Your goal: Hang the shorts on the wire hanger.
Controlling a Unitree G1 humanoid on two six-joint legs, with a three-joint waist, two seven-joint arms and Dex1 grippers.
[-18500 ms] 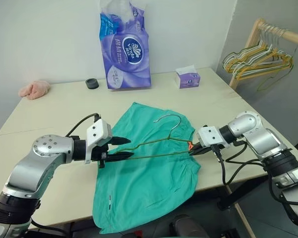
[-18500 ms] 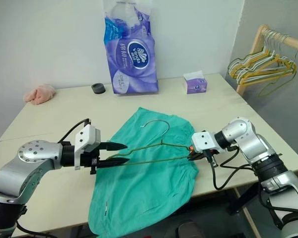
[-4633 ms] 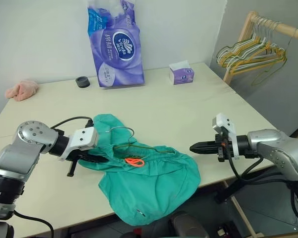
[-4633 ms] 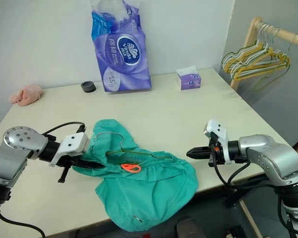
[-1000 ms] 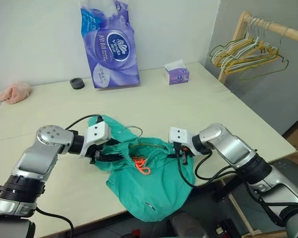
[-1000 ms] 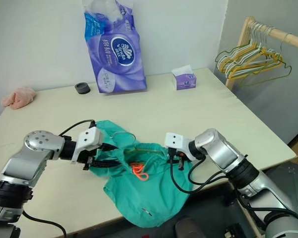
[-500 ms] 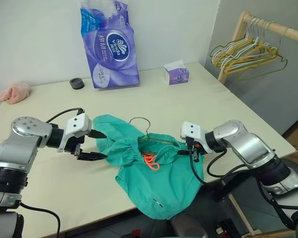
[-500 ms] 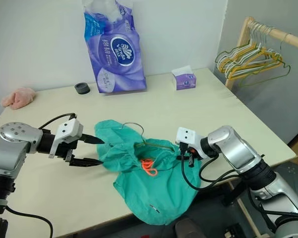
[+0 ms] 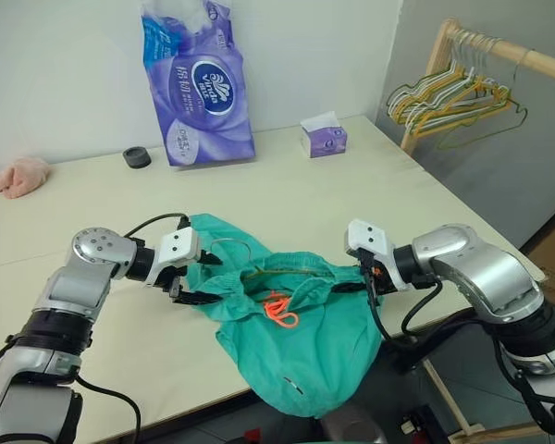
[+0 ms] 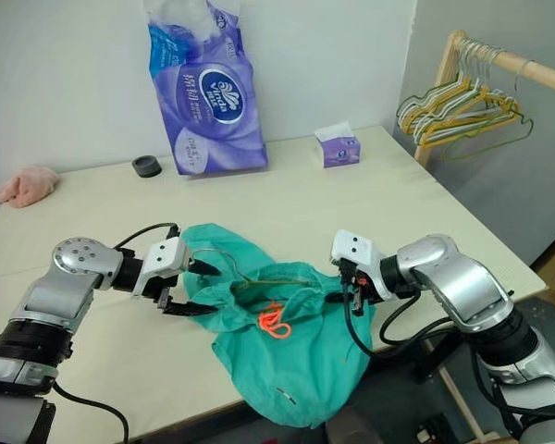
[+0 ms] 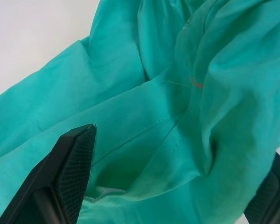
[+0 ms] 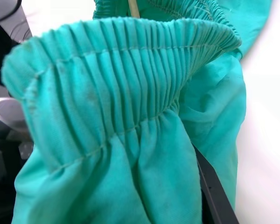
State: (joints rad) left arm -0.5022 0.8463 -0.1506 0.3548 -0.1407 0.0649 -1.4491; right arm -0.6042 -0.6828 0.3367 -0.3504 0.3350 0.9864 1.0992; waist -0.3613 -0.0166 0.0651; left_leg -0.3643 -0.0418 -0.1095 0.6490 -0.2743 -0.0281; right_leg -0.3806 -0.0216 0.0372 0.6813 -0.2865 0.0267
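Right end effector (image 10: pixel 353 289) pinches shorts (image 10: pixel 287 356) waistband, raising it off surface (image 10: pixel 370 199). Left end effector (image 10: pixel 192 289) spread wide around left fold, likely to re-grip. Wire hanger (image 10: pixel 245 274) mostly buried in cloth.

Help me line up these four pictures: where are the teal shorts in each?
Left eye: shorts at lower centre, draped over the table's near edge.
Right eye: lower centre, between both grippers.
Left wrist: cloth folds between spread fingers.
Right wrist: gathered waistband close up.
Shared landmark: orange loop tag.
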